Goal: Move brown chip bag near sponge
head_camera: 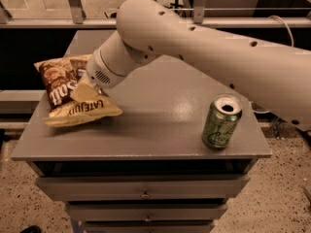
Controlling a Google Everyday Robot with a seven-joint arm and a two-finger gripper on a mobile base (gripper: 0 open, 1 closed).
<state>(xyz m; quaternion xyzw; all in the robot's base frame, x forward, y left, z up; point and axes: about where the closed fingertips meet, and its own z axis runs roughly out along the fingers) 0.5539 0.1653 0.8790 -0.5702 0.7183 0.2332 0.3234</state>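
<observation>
The brown chip bag (pixel 65 93) lies at the left end of the grey cabinet top (pixel 155 115), dark brown part to the back left, pale yellow part toward the front. My gripper (pixel 83 90) is at the end of the big white arm (pixel 194 47) and rests down on the bag's middle, covering part of it. The arm's wrist hides how the gripper meets the bag. The sponge is out of view.
A green drink can (pixel 221 122) stands upright and opened near the right front edge of the cabinet top. The cabinet has drawers (pixel 146 191) below its front edge. A metal rail (pixel 48 22) runs behind the top.
</observation>
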